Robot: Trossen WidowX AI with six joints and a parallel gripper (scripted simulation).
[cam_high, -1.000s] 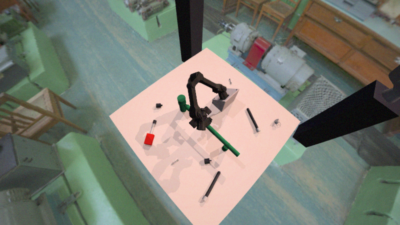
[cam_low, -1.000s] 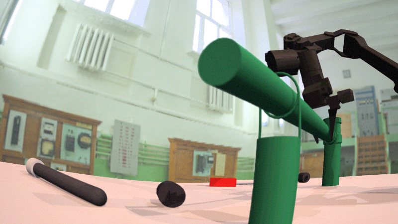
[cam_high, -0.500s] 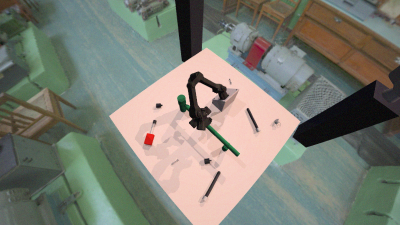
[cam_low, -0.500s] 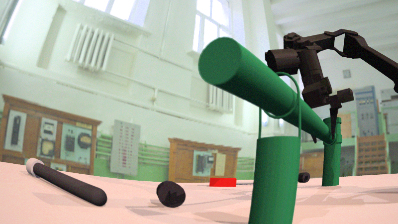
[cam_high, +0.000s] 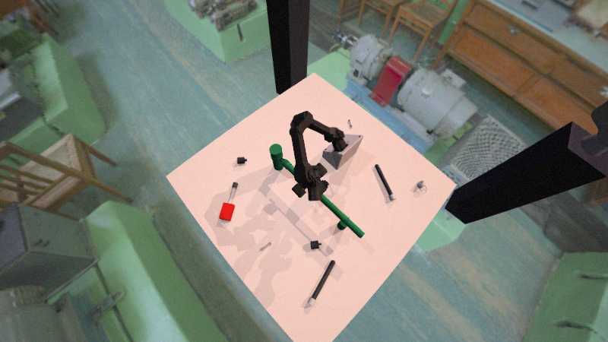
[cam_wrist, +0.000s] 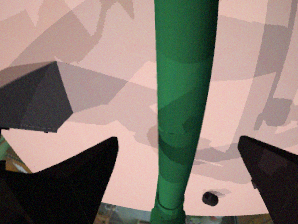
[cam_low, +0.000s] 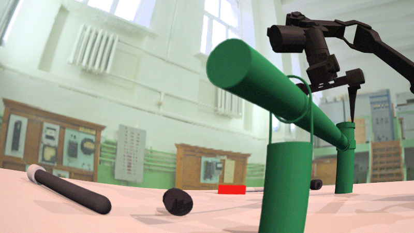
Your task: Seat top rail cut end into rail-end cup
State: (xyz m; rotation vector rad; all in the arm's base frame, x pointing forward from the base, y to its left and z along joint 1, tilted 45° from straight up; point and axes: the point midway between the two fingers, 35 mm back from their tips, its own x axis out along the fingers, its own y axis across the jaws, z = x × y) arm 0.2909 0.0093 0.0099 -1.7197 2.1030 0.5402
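The green top rail (cam_high: 337,209) (cam_low: 260,86) (cam_wrist: 187,65) passes through the wire loop cap (cam_low: 311,127) on the small post (cam_low: 286,179). Its far end meets the rail-end cup (cam_low: 344,142) (cam_wrist: 168,216) on the big post (cam_high: 277,162) (cam_low: 344,173), and appears inside the rim; the depth is hidden. The brace band (cam_low: 352,144) sits high, a little below the post cap (cam_high: 276,150) (cam_low: 345,125). My gripper (cam_high: 312,189) (cam_low: 329,120) (cam_wrist: 180,143) is wide open. Its fingers stand on either side of the rail, with visible gaps in the wrist view.
A red block (cam_high: 226,211) (cam_low: 231,189), black rods (cam_high: 384,182) (cam_high: 324,281) with pale ends and small black pieces (cam_high: 241,160) (cam_high: 314,245) (cam_low: 177,201) lie on the pink table (cam_high: 297,315). The arm's grey base (cam_high: 334,159) stands behind the rail.
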